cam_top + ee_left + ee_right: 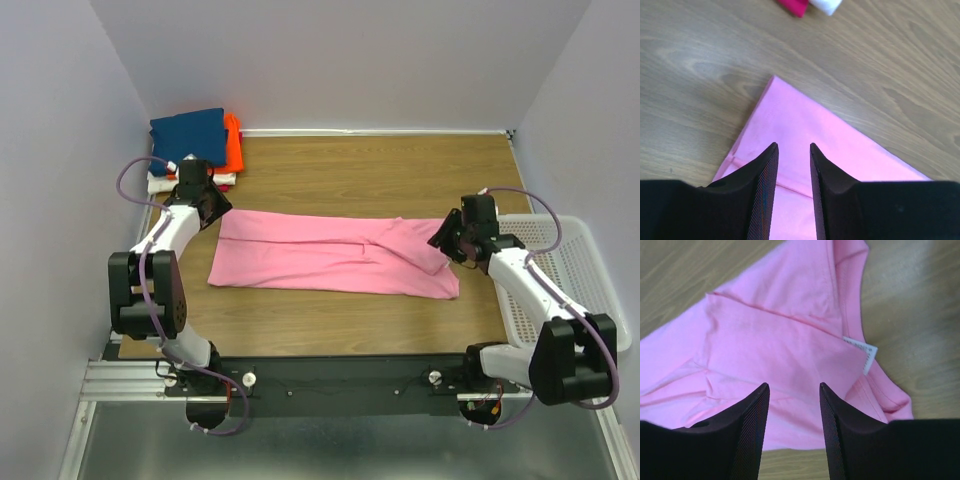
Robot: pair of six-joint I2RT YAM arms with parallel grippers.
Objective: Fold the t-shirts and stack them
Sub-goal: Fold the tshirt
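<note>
The large pink t-shirt (pixel 330 255) lies folded into a long strip across the middle of the table. My left gripper (pixel 213 212) is open just above the shirt's far left corner (pixel 790 125); nothing is between its fingers. My right gripper (pixel 445 243) is open above the shirt's right end, near the collar with its white label (pixel 867 354), and holds nothing. A stack of folded shirts sits in the far left corner: navy blue (pixel 190 132) on top, orange (pixel 233 145), white and red beneath. Bits of red (pixel 795 6) and white show in the left wrist view.
A white mesh basket (pixel 570 270) stands at the table's right edge, beside the right arm. Grey walls close the table on the left, back and right. Bare wood lies in front of and behind the pink shirt.
</note>
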